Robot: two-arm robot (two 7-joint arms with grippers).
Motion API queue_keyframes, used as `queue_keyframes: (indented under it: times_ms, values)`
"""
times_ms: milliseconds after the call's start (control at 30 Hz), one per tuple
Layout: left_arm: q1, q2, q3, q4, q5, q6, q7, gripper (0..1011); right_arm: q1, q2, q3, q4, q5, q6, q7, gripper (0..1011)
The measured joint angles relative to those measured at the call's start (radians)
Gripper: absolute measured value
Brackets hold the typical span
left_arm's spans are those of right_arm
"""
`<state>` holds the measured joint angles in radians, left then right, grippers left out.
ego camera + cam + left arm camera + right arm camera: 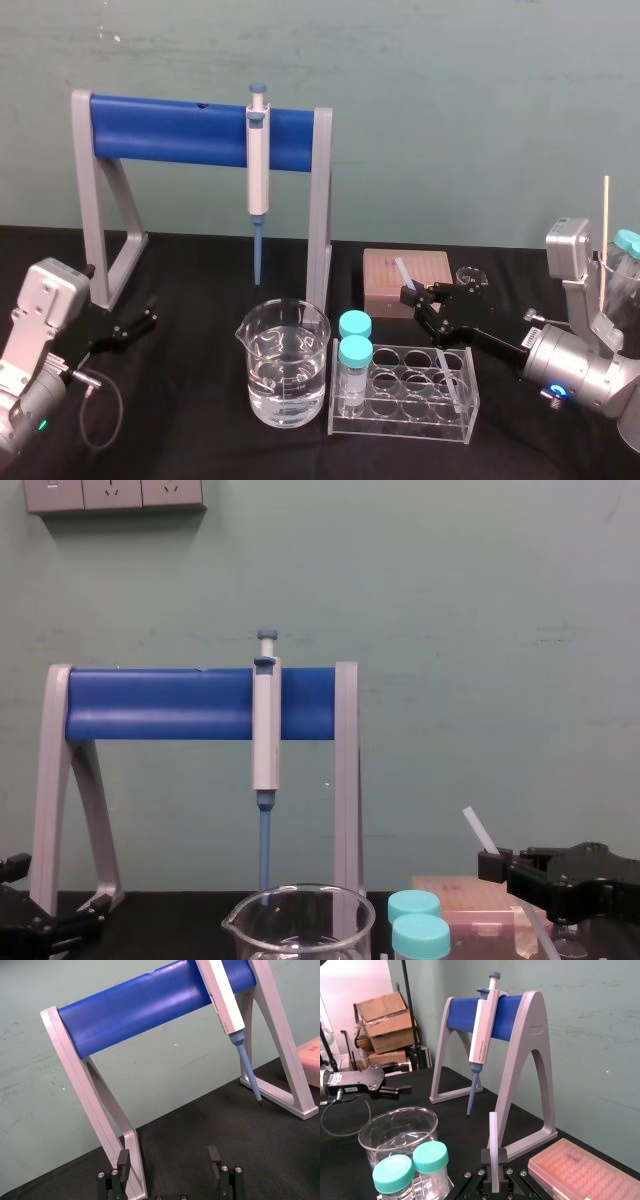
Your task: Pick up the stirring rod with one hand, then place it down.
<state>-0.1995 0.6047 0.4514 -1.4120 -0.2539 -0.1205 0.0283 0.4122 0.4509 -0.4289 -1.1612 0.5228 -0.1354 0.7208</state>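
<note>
The stirring rod point(401, 270) is a translucent white stick slanting up out of my right gripper point(412, 296), just behind the clear tube rack point(405, 412). In the right wrist view the rod point(493, 1132) stands between the two black fingertips of the right gripper point(493, 1157), which is shut on it. The chest view shows the rod's upper end point(480, 830) sticking up and to the left from the right gripper point(492, 865). My left gripper point(150, 315) rests open at the far left beside the stand's leg, and the left wrist view shows nothing between its fingers point(123, 1160).
A grey and blue pipette point(259, 165) hangs on the blue-barred stand point(170, 130). A glass beaker of water point(285, 365) stands in front, with two teal-capped vials point(354, 355) in the rack. A pink tip box point(385, 275) lies behind. A thin pale stick point(605, 240) rises at the far right.
</note>
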Motion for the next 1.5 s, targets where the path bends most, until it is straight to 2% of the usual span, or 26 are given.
queue_keyframes:
  times_ms: [600, 900, 1067, 1267, 1500]
  values:
    - [0.0, 0.0, 0.0, 0.0, 0.0, 0.0, 0.0, 1000, -0.001, 0.0, 0.0, -0.002, 0.0, 0.0, 0.0, 71]
    - [0.0, 0.0, 0.0, 0.0, 0.0, 0.0, 0.0, 1000, -0.032, 0.006, 0.022, -0.057, 0.018, -0.011, -0.029, 71]
    - [0.0, 0.0, 0.0, 0.0, 0.0, 0.0, 0.0, 1000, -0.056, 0.014, 0.033, -0.105, 0.014, -0.041, -0.048, 71]
    - [0.0, 0.0, 0.0, 0.0, 0.0, 0.0, 0.0, 1001, -0.095, 0.02, 0.054, -0.185, -0.024, -0.111, -0.085, 71]
    - [0.0, 0.0, 0.0, 0.0, 0.0, 0.0, 0.0, 1000, -0.125, 0.018, 0.079, -0.242, -0.065, -0.172, -0.12, 71]
